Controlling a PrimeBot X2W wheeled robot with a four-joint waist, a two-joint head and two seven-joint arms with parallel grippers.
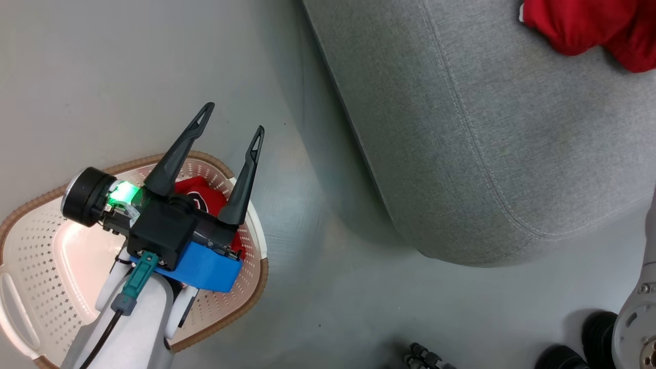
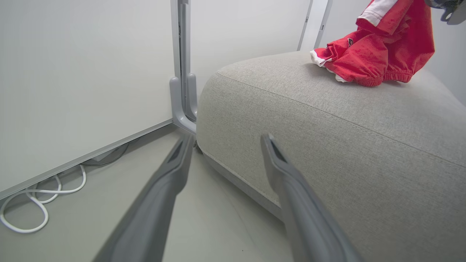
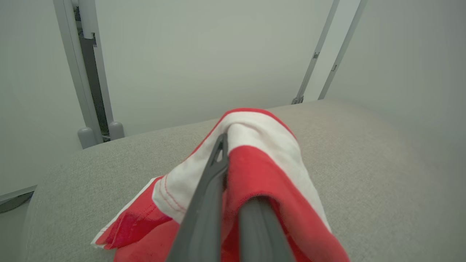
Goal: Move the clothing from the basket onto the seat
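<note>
The right gripper (image 3: 231,163) pinches a red-and-white garment (image 3: 262,145) over the seat (image 3: 364,163) — to drop it; left gripper (image 1: 233,120), fingers (image 1: 177,154) wide, above the basket (image 1: 251,302).

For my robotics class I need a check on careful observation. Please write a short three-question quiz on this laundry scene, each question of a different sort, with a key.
1. True or false: the left end effector is shut on a garment.
2. Multiple choice: the right end effector, over the seat, grips A) a red-and-white garment; B) a blue towel; C) nothing.
3. Fill in: below the left end effector, a red garment lies in the ____.
Key: 1 false, its fingers are spread apart; 2 A; 3 basket.
</note>
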